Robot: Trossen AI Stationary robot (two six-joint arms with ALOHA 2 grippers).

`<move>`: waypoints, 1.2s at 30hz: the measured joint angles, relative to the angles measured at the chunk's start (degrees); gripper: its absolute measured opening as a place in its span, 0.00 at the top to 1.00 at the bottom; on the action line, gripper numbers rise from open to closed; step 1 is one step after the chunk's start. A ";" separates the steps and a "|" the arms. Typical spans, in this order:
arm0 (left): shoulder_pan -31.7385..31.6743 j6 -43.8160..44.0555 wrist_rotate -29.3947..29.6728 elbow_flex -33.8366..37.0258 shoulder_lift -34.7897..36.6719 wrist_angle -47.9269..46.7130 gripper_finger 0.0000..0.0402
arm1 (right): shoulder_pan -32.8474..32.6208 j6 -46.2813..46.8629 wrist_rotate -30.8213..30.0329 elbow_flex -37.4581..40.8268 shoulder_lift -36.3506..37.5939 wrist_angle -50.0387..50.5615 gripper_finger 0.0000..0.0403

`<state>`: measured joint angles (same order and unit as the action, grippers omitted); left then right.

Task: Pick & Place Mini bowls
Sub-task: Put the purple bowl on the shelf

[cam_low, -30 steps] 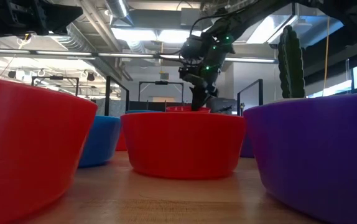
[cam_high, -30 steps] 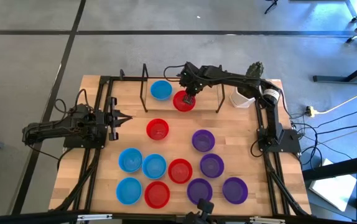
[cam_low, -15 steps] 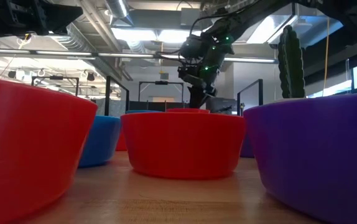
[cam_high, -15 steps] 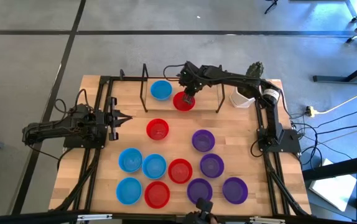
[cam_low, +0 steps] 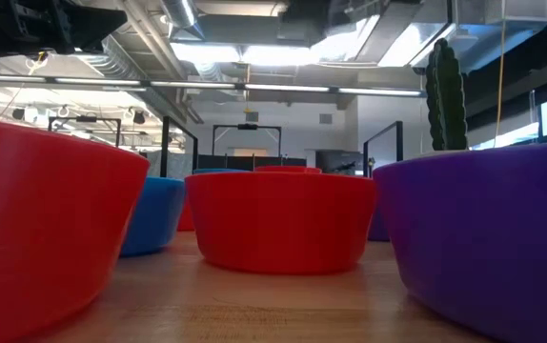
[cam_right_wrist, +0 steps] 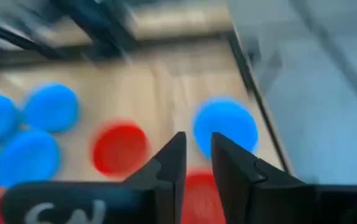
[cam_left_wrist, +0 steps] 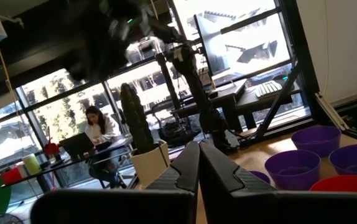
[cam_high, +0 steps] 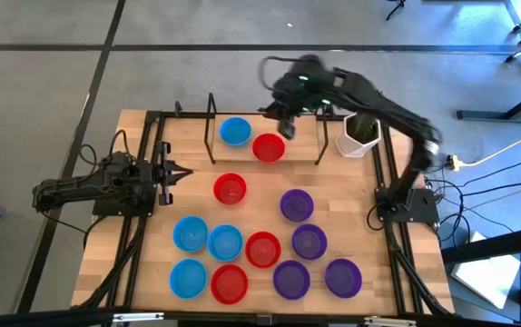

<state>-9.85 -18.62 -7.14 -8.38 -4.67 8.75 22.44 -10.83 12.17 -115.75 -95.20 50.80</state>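
The mini bowls lie spread over the table in the high view, all resting on their bases. A blue bowl and a red bowl sit by the far edge, another red bowl sits mid-table, and several blue, red and purple ones are grouped near the near edge. My right gripper hangs high above the far red bowl, blurred. In the right wrist view its fingers are slightly open and empty, with that red bowl below. My left gripper waits shut at the table's left.
A white cactus pot stands at the far right corner. A black rod frame stands around the two far bowls. Bare wood lies between the left gripper and the mid-table red bowl. A person sits in the room beyond.
My right gripper has risen from the far red bowl, up and out of the low view, drifting slightly toward the far edge. The red bowl stays on the table where it was.
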 joint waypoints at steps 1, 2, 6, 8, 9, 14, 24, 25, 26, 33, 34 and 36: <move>0.00 0.03 0.00 0.00 0.02 0.01 0.98 | -1.75 -0.76 0.18 1.51 2.93 -2.28 0.85; 0.00 0.03 0.00 0.00 0.01 0.00 0.98 | -3.50 -1.26 0.90 3.65 6.04 -5.13 0.86; 0.00 0.58 0.02 0.00 0.02 -0.01 0.98 | -10.29 -1.34 4.35 16.63 19.59 -16.76 0.94; 0.00 0.78 0.00 0.00 0.02 0.01 0.99 | -13.44 -0.93 3.13 24.56 26.60 -20.28 0.98; 0.00 0.79 0.00 0.00 0.02 -0.01 0.99 | -14.93 -0.59 2.10 29.17 30.24 -21.62 0.99; 0.00 0.85 0.00 0.00 0.01 0.05 0.99 | -21.10 0.81 1.67 53.91 46.06 -35.15 0.97; 0.00 0.74 0.00 0.00 0.01 0.49 0.99 | -24.79 2.54 1.52 92.99 58.48 -72.31 0.98; 0.00 0.39 0.00 0.00 0.02 0.48 0.99 | -24.79 2.25 0.48 95.40 58.26 -75.19 0.99; 0.00 0.02 0.00 0.00 0.02 0.47 0.99 | -24.79 1.77 -0.62 97.46 58.17 -77.54 0.99; 0.00 -0.60 0.01 0.00 0.02 0.49 0.99 | -24.36 -3.07 -8.12 102.22 58.12 -81.09 0.98; 0.00 -0.60 0.00 0.00 0.00 0.45 0.99 | -24.31 -3.10 -8.11 102.25 57.88 -80.93 0.98; 0.00 -0.60 0.01 0.00 0.00 0.47 0.99 | -24.31 -2.78 -8.09 102.24 57.68 -81.05 0.99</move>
<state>-9.85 -19.22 -7.12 -8.38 -4.67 9.21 -1.87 -13.62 4.08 -13.51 -37.52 -30.24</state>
